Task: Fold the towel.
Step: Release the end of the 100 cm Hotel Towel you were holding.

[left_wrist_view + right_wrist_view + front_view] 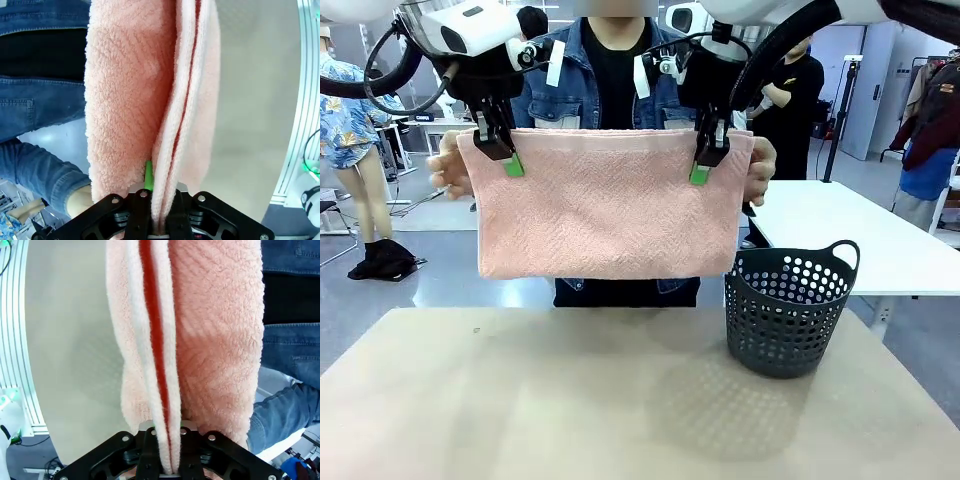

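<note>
Open tabletop (520, 400) spreads beneath the hanging towel (605, 210) and toward my left; on my right the dark basket (785, 320) stands in the way, near the towel's lower corner.

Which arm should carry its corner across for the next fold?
Right, probably. Left pincer and right pincer grip the towel alike, but the basket stands on the right side; moving leftward avoids it.

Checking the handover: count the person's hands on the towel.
2. One hand holds the towel's top corner just outside the left gripper; the other hand holds the opposite top corner, just outside the right gripper.
</note>
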{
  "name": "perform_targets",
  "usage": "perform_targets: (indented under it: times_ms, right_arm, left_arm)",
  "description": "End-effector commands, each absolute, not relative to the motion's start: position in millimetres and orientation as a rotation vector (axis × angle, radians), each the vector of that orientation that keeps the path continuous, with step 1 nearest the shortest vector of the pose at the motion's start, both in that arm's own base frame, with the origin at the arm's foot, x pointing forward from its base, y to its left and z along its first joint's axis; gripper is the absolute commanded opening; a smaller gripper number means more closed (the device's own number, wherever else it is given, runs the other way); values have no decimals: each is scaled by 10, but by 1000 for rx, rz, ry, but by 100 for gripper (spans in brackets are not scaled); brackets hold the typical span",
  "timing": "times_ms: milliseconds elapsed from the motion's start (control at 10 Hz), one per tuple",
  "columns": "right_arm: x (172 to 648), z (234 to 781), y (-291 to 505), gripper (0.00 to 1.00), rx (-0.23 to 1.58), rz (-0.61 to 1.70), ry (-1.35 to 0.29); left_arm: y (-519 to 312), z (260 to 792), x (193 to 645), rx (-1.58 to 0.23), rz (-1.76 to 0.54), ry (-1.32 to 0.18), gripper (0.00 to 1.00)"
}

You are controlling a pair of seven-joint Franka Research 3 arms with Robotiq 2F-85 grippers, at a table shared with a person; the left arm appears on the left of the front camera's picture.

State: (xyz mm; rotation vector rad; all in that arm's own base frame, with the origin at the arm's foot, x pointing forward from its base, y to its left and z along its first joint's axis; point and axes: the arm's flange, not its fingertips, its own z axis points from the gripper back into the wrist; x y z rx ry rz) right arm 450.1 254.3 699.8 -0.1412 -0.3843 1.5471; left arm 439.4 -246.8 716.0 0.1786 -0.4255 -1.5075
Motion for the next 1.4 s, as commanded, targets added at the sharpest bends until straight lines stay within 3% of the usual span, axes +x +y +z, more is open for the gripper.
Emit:
perform_targets:
  times_ms: [0,1200,1300]
  right_arm:
    - [4491,7015,2537,0,-144,1546,-387]
    - [4491,7015,2537,0,-144,1546,-387]
    - [4500,7000,2544,4,-141,1547,-385]
  left_arm:
    - [-2448,7181,4386,181,-1505,-429,0]
    - [-2448,7181,4386,181,-1505,-429,0]
    - [-2481,7160,4386,179,-1510,-426,11]
